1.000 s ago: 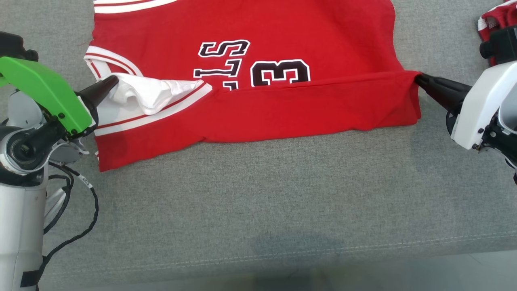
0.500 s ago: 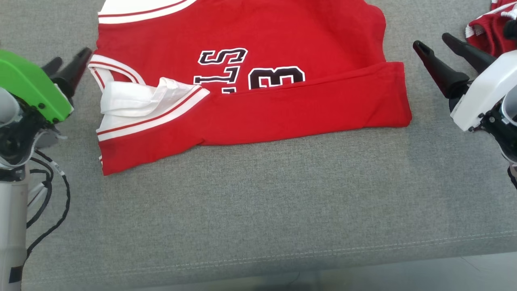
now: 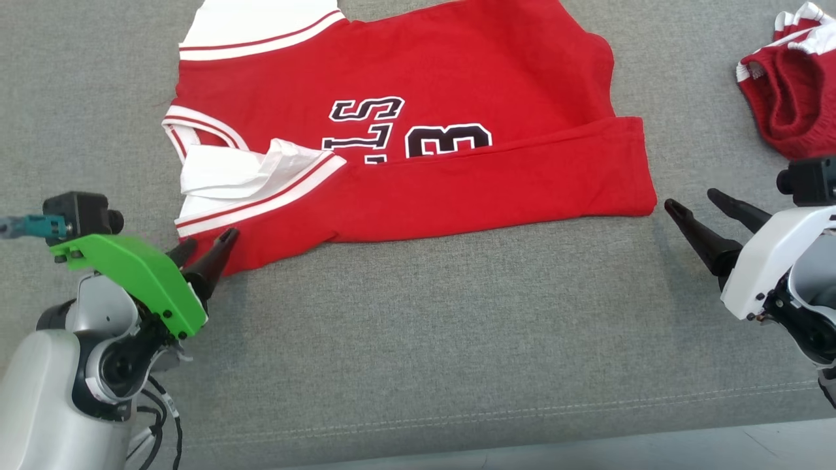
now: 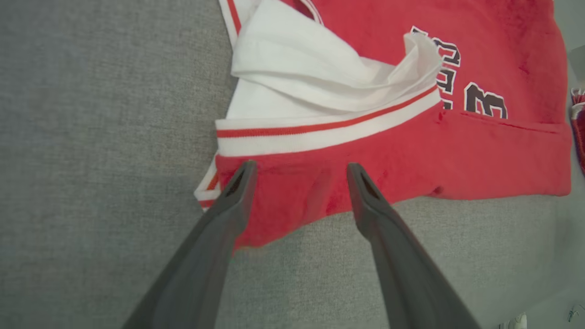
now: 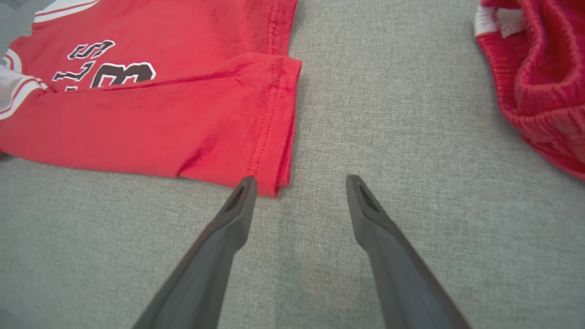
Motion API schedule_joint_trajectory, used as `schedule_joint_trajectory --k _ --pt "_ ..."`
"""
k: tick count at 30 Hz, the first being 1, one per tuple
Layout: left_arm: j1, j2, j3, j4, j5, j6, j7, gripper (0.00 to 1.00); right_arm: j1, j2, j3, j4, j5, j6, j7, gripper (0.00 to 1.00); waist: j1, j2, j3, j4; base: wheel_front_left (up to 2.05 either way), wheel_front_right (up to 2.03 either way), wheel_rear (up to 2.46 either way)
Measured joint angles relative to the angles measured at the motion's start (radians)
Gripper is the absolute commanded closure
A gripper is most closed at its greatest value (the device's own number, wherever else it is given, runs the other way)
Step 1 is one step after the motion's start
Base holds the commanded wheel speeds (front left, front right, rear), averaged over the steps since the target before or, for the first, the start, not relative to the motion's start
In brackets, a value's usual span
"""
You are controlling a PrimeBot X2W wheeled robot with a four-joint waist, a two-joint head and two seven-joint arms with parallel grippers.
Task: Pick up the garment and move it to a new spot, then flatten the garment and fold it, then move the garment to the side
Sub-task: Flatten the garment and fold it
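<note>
Red jersey with white striped trim and black lettering (image 3: 457, 85) spread on the grey woven cushion surface (image 3: 418, 326); long axis running left to right across the head view; near edge doubled up into a band along that axis; white lining bunched at the left end.

Left gripper (image 3: 209, 239) spread wide, pinching nothing; in the left wrist view, fingers straddling the jersey's near left corner, tips over the red cloth just below the striped trim; whether touching the cloth, impossible to tell.

Right gripper (image 3: 691, 200) likewise spread and empty; just beside the near right corner, over bare cushion; in the right wrist view, hem corner just off the inner finger, not between the two.

Judged the nearer arm: the left, already on its corner; for the right, a short shift toward the jersey before any pinch; likely a second fold along the same long axis.

Crumpled red knit garment (image 3: 784, 104) well apart at the far right; not part of this.
</note>
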Motion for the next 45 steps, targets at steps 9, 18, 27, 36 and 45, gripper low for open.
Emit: schedule_joint_trajectory --k 9,18,27,36,45 --pt "0.042 -0.003 0.003 -0.023 0.0 0.002 -0.004 0.0 0.0 0.019 0.021 0.001 0.0 0.001 -0.008 0.0 0.0 0.0 0.02 0.019 0.0 0.0 0.0" --pt "0.042 -0.009 0.003 -0.027 0.0 0.002 -0.004 0.0 -0.034 0.049 0.049 0.028 -0.003 0.001 -0.008 0.0 0.0 0.0 0.046 0.041 0.0 0.0 0.0" --pt "0.04 -0.013 0.004 -0.03 0.0 0.002 -0.011 0.0 -0.078 0.056 0.053 0.067 -0.021 0.002 -0.008 0.0 0.0 0.0 0.069 0.05 0.0 0.0 0.0" --pt "0.042 0.004 -0.001 -0.027 0.023 0.002 -0.003 0.0 -0.098 0.066 0.057 0.099 -0.021 0.011 -0.017 0.0 0.0 0.0 0.07 0.044 0.0 0.0 0.0" --pt "0.055 0.028 -0.009 -0.031 0.038 0.006 0.011 0.0 -0.106 0.07 0.06 0.136 -0.021 0.019 -0.032 0.0 0.0 0.0 0.055 0.048 0.0 0.0 0.0"
